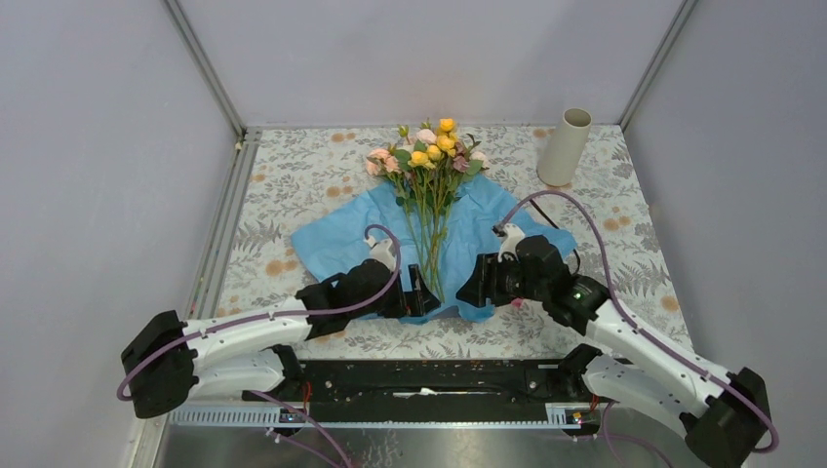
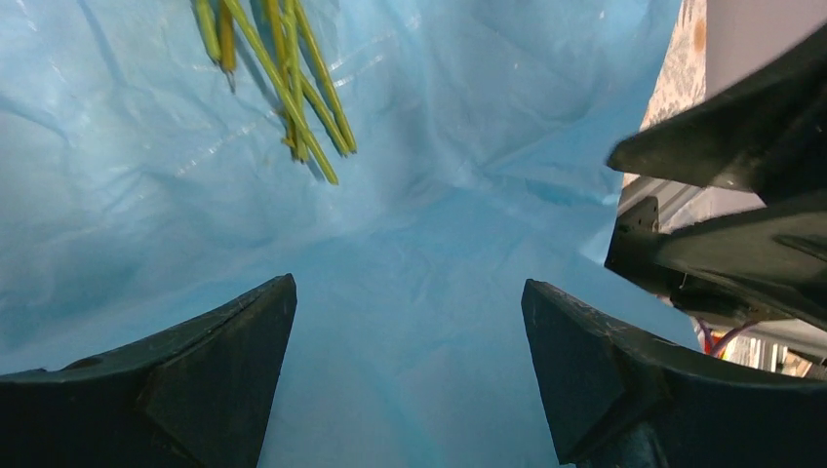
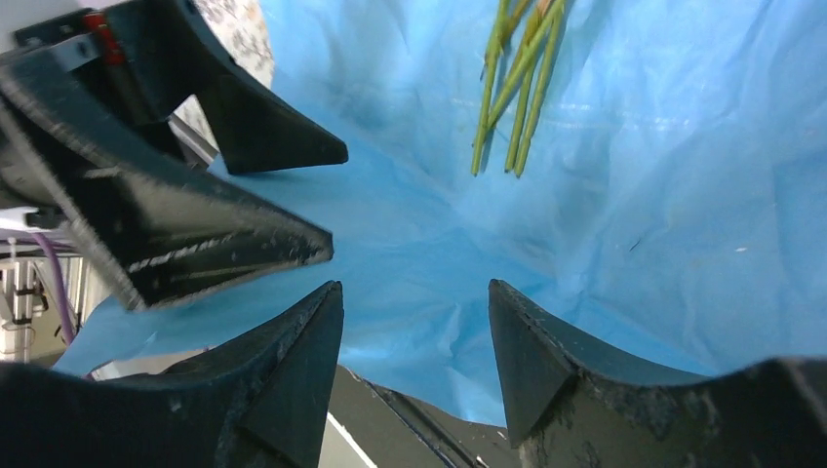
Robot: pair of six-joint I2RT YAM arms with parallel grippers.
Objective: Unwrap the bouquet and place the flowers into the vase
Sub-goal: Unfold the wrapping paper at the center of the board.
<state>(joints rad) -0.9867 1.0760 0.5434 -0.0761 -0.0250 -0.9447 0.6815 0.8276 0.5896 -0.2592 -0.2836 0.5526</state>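
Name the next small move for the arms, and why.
Probably bring the grippers to the near flap of the blue paper and draw it back toward the robot. The crinkled blue wrapping paper still has its near corner raised, the stem ends lie just ahead of the right gripper's open jaws, and the tall beige cylindrical vase stands on that arm's side. The left gripper is open too.

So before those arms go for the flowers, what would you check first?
1. Wrapping undone: the blue paper's near corner is still raised. Not yet.
2. The flowers lie loose on it, stem ends toward the arms. Ok.
3. The vase stands upright at the far right. Ok.
4. The left pincer is open, nothing between its fingers. Ok.
5. The right pincer is open over the paper. Ok.
6. Ribbon off the stems: the ends look bare, higher up is too small to see. Cannot tell.
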